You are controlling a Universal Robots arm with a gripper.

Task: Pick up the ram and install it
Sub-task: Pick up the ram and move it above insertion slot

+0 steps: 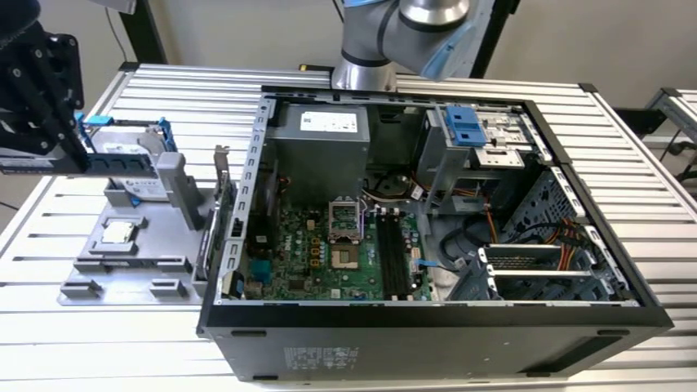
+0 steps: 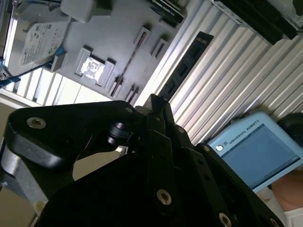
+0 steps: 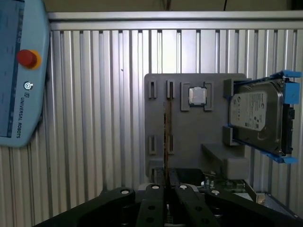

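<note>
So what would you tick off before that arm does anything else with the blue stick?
1. Ram gripped: ok, the gripper is shut on it.
2. Ram straight in the grip: ok, it runs straight out between the fingers in the first wrist view.
3. Ram clear of the gray tray: ok, held above it.
4. Ram over the computer case: not ok, it hangs outside, at the exterior view's left.
5. Memory slots empty: ok, as far as shows.
6. Same slots unlatched: cannot tell.
</note>
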